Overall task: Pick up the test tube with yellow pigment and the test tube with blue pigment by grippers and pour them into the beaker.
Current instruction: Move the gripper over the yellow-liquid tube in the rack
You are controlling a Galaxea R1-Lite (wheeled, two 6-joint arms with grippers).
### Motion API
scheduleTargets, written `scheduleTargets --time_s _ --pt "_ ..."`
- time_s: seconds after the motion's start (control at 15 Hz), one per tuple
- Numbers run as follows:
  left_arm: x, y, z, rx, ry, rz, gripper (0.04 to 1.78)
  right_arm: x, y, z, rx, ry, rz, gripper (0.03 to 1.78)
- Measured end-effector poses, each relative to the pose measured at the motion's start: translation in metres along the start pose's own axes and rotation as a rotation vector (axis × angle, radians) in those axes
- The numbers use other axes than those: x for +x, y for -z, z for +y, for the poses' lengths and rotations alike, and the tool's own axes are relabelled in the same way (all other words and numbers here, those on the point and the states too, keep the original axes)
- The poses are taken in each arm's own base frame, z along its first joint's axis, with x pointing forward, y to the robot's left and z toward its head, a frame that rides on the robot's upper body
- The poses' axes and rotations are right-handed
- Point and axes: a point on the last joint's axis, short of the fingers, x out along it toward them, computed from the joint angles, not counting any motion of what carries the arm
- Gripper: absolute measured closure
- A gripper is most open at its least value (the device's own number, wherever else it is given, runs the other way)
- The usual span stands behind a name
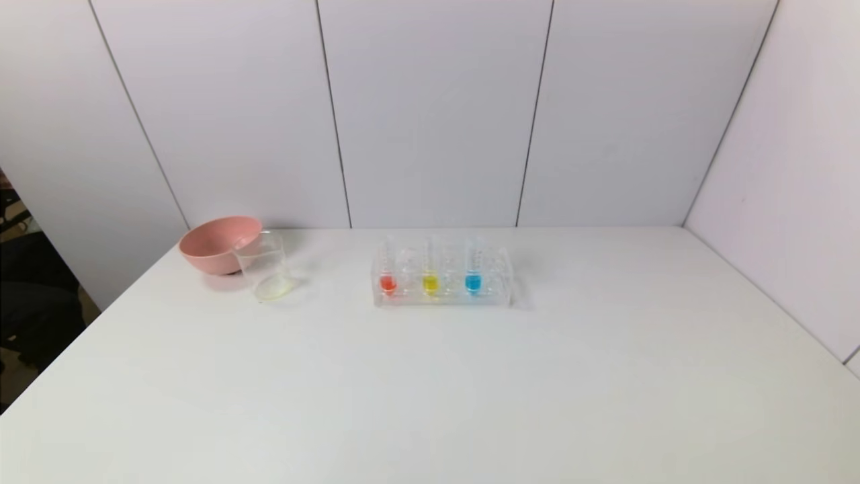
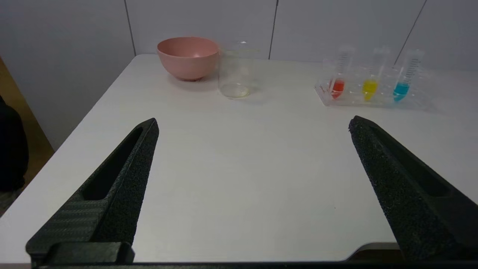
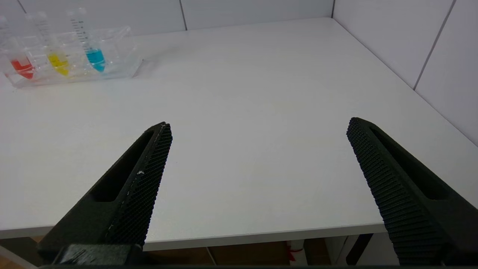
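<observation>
The test tube with yellow pigment (image 1: pixel 431 281) and the test tube with blue pigment (image 1: pixel 473 281) stand upright in a clear rack (image 1: pixel 500 282) at the table's far middle. They also show in the left wrist view (image 2: pixel 369 89) (image 2: pixel 401 89) and the right wrist view (image 3: pixel 58 59) (image 3: pixel 95 58). The clear beaker (image 1: pixel 265 269) stands left of the rack, also in the left wrist view (image 2: pixel 235 74). My left gripper (image 2: pixel 254 125) is open and empty over the table's near left edge. My right gripper (image 3: pixel 258 127) is open and empty over the near right edge. Neither shows in the head view.
A pink bowl (image 1: pixel 216 243) sits just behind and left of the beaker. A tube with red-orange colour (image 1: pixel 388 282) stands at the rack's left end. White walls close the back and right side of the white table (image 1: pixel 470 390).
</observation>
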Motion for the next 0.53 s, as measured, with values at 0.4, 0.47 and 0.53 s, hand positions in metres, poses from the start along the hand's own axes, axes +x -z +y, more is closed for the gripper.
scheduleTargets --time_s 0.4,0.47,0.53 --pt "0.065 -0.079 -0.008 -0.005 0.062 0.064 0.04 0.0 0.0 0.0 0.0 0.0 0.0 0.1" --pt "0.085 -0.089 -0.009 -0.006 0.068 0.075 0.04 0.0 0.0 0.0 0.0 0.0 0.0 0.1" --pt "0.106 -0.097 -0.01 -0.009 0.077 0.084 0.04 0.0 0.0 0.0 0.0 0.0 0.0 0.1"
